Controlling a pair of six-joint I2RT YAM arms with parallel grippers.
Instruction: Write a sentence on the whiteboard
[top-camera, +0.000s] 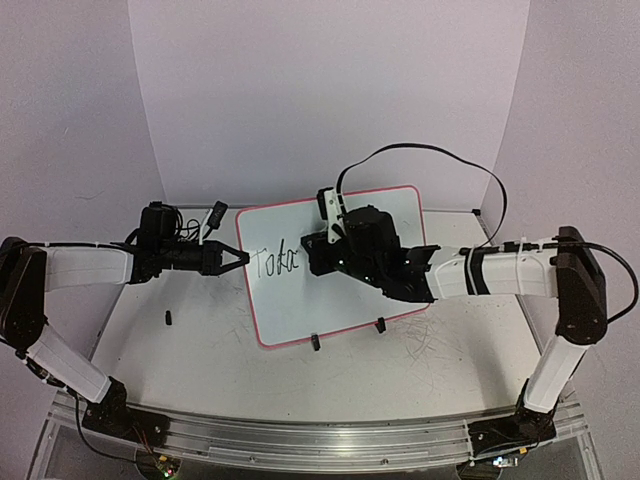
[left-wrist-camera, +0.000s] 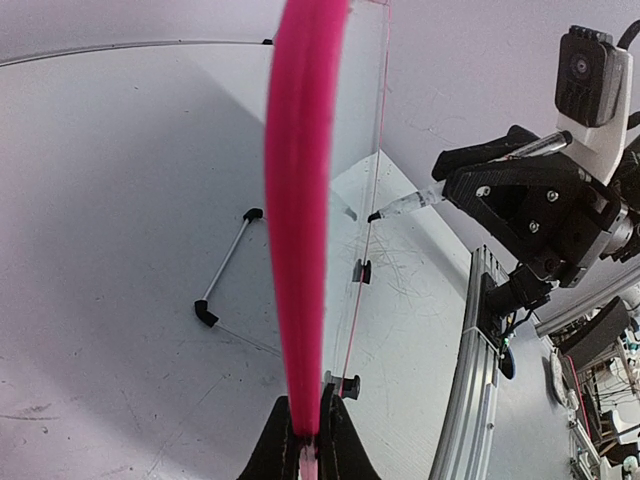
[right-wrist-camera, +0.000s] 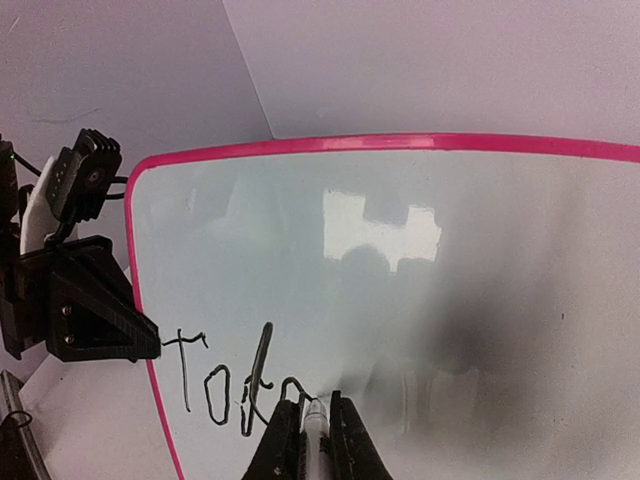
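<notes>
The whiteboard (top-camera: 345, 290) stands tilted on the table, white with a pink rim (left-wrist-camera: 300, 200). My left gripper (top-camera: 243, 257) is shut on its left edge; in the left wrist view the rim runs straight up from between the gripper (left-wrist-camera: 308, 440). My right gripper (right-wrist-camera: 316, 425) is shut on a marker (right-wrist-camera: 316, 418), whose tip touches the board. Of the sentence (right-wrist-camera: 225, 385), only the black letters "Toda" show, ending at the marker tip. From above, the writing (top-camera: 277, 262) sits just left of the right gripper (top-camera: 312, 255).
Two black clip feet (top-camera: 314, 342) (top-camera: 380, 325) hold the board's lower edge. A small black piece (top-camera: 169, 319) lies on the table at the left. Faint grey scribbles (top-camera: 430, 340) mark the table. A metal rail (top-camera: 320, 440) runs along the near edge. A rod (left-wrist-camera: 228, 268) lies behind the board.
</notes>
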